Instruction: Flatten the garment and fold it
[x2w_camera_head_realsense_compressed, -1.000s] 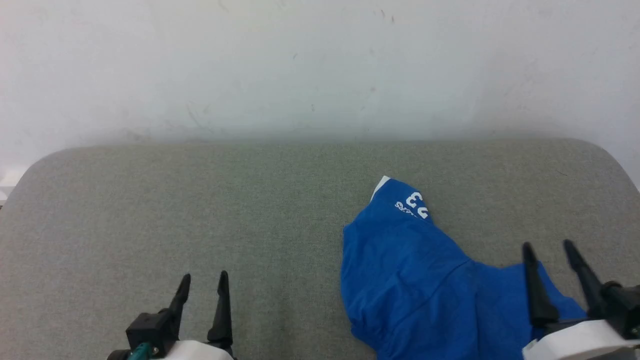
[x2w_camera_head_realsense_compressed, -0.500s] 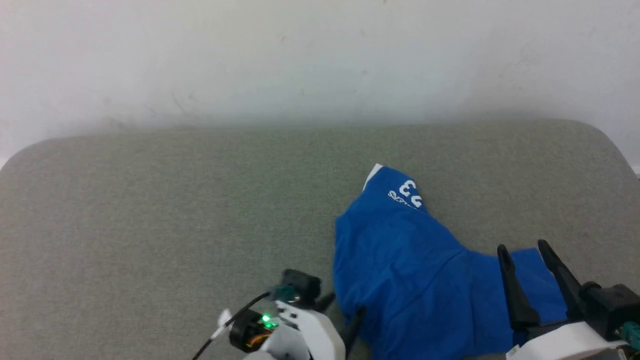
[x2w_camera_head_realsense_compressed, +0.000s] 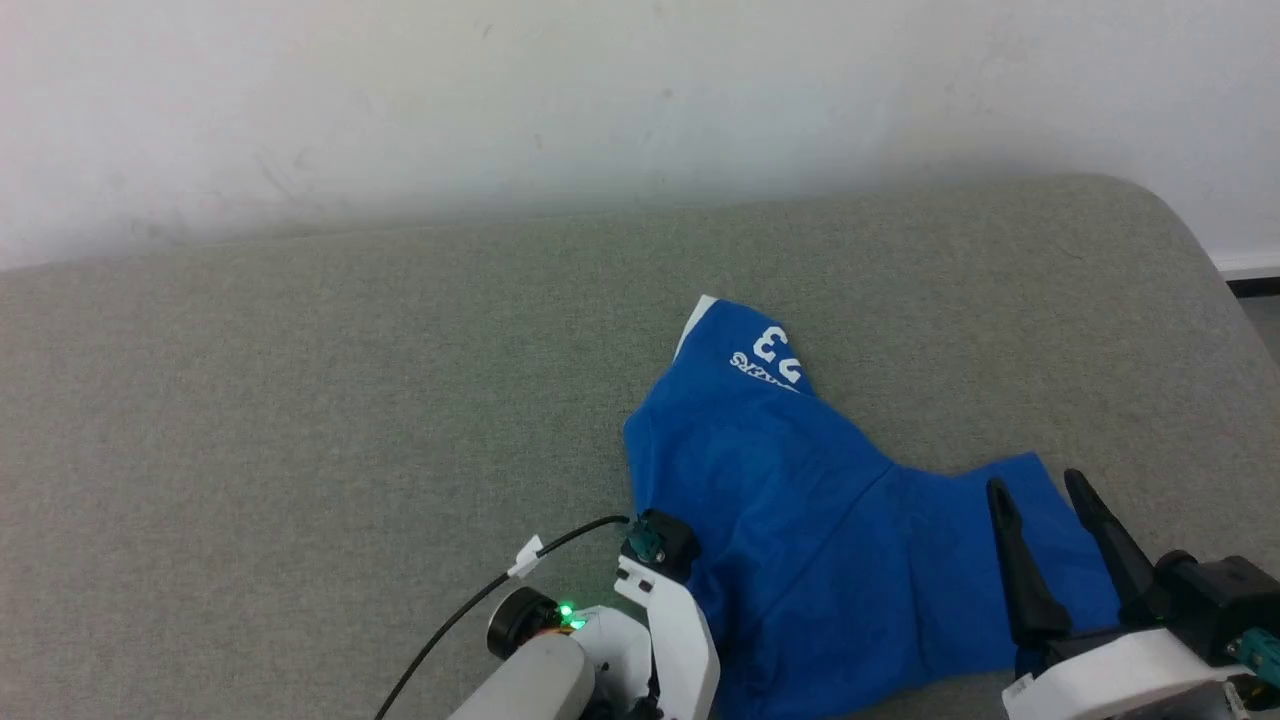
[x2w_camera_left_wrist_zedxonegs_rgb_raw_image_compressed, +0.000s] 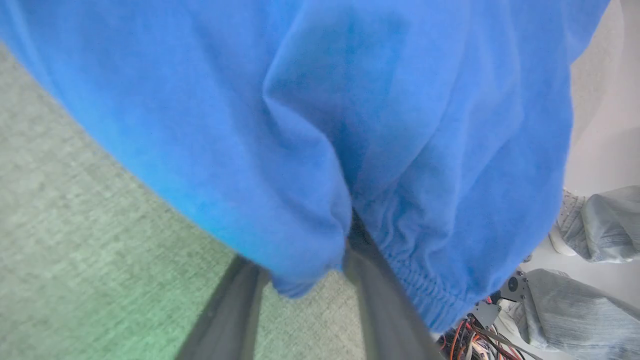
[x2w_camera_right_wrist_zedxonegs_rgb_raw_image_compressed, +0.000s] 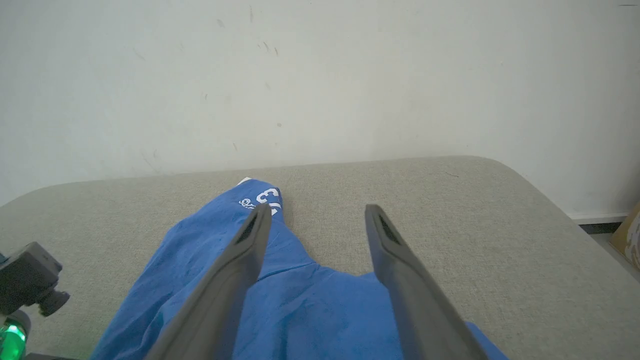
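The garment (x2w_camera_head_realsense_compressed: 800, 520) lies crumpled on the grey-green padded surface (x2w_camera_head_realsense_compressed: 300, 450), right of centre and toward the near edge. One leg points to the far side, showing the white "23" (x2w_camera_head_realsense_compressed: 775, 350) and a sliver of white hem band (x2w_camera_head_realsense_compressed: 697, 322). The other leg spreads out to the right, and the body is bunched with a ridge across the middle. It is not flat and nothing is folded. The left gripper (x2w_camera_left_wrist_zedxonegs_rgb_raw_image_compressed: 300, 255) is at the near left edge of the cloth. In its wrist view the two fingers straddle a hanging lobe of blue just beside the gathered elastic waist (x2w_camera_left_wrist_zedxonegs_rgb_raw_image_compressed: 420, 285). The tips are buried under the fabric, so I cannot tell whether they pinch it or merely stand either side. The right gripper (x2w_camera_head_realsense_compressed: 1040, 487) hovers above the right-hand leg with its fingers spread and nothing between them, and its wrist view shows clear space between the fingers. Judged step: early flattening, taking the first hold at the waist. Next move, as I read it: secure the left pinch on a single layer of the waistband. The right gripper then needs to drop onto the waist or hem on its own side. Both would draw apart to pull the ridge out before any fold. Risk: grabbing two layers would keep the bunch in place.
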